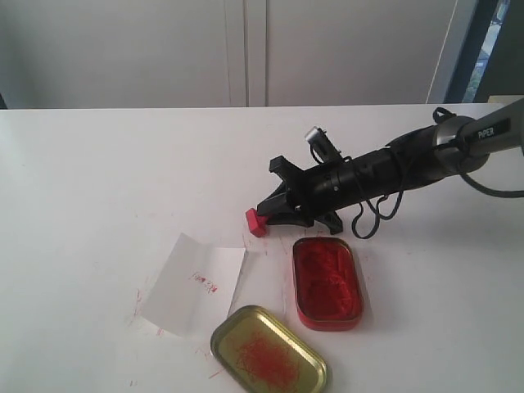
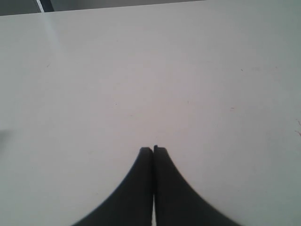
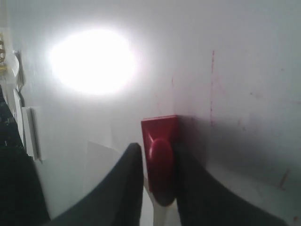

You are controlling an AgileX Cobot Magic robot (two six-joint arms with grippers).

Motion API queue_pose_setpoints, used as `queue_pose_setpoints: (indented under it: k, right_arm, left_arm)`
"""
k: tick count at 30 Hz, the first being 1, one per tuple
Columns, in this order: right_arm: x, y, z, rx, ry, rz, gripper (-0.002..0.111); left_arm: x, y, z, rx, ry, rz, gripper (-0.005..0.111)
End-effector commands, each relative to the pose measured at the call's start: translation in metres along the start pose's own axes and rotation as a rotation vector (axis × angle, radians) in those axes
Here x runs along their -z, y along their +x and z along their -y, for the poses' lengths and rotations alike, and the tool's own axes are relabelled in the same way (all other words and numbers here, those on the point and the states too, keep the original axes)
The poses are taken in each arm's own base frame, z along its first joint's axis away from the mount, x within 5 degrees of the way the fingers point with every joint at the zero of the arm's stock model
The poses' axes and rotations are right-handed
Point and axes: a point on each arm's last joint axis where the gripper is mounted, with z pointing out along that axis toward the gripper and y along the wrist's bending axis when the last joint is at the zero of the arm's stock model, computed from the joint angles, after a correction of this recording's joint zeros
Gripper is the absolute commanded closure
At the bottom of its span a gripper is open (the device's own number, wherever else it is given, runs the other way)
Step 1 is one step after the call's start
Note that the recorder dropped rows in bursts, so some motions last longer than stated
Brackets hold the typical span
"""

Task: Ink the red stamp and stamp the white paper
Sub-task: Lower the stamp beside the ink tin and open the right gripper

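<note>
Washed out by a bright glare point(image 3: 91, 61) across one patch of the right wrist view, with dark blurred shapes at one edge too vague to name. Cut off by the frame in the exterior view: the right arm point(image 1: 458, 143); near rim of the lid point(image 1: 268, 350) right at the picture's edge. Seen only from its own wrist camera: the left tool point(image 2: 153, 150), closed finger against finger with nothing between, over bare table point(image 2: 141, 70), only the tips in shot. Right tool point(image 1: 260, 218) opening around the stamp point(image 1: 255, 222), one finger on each side of the handle in the wrist view, block base poking out past the tips. Hidden between the fingers: the rear of the stamp. Cannot tell whether the base touches the table or hangs just above it. Stamp just beyond the far right corner of the paper point(image 1: 194, 282) and near the far left corner of the tin point(image 1: 327, 282), apart from both. Too small to read: the red mark point(image 1: 205, 281) on the paper. Faint red smears point(image 1: 139, 315) on the table round the paper, hard to pick out. Counted: one stamp, one paper with one fold crease and one mark, one open tin of red paste, one gold lid smeared red inside, two tools. Lid lying just beside the paper's near corner and close to the tin; touching the tin or not, cannot tell.
</note>
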Motion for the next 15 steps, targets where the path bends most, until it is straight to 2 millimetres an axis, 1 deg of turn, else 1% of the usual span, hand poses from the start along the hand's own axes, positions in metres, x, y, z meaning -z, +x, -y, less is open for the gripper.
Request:
queue_pose_setpoints:
  k: [1, 7, 15]
  right_arm:
    - [0.0028, -0.0021, 0.0044, -0.008, 0.036, 0.012, 0.085]
    - [0.0035, -0.0038, 0.0053, -0.013, 0.051, 0.030, 0.085]
    - [0.0081, -0.0066, 0.0127, -0.050, 0.097, 0.045, 0.085]
  left_arm:
    - [-0.0003, 0.0016, 0.0001, 0.002, 0.000, -0.004, 0.107]
    - [-0.0003, 0.0016, 0.0001, 0.002, 0.000, -0.004, 0.107]
    - [-0.0003, 0.0016, 0.0001, 0.002, 0.000, -0.004, 0.107]
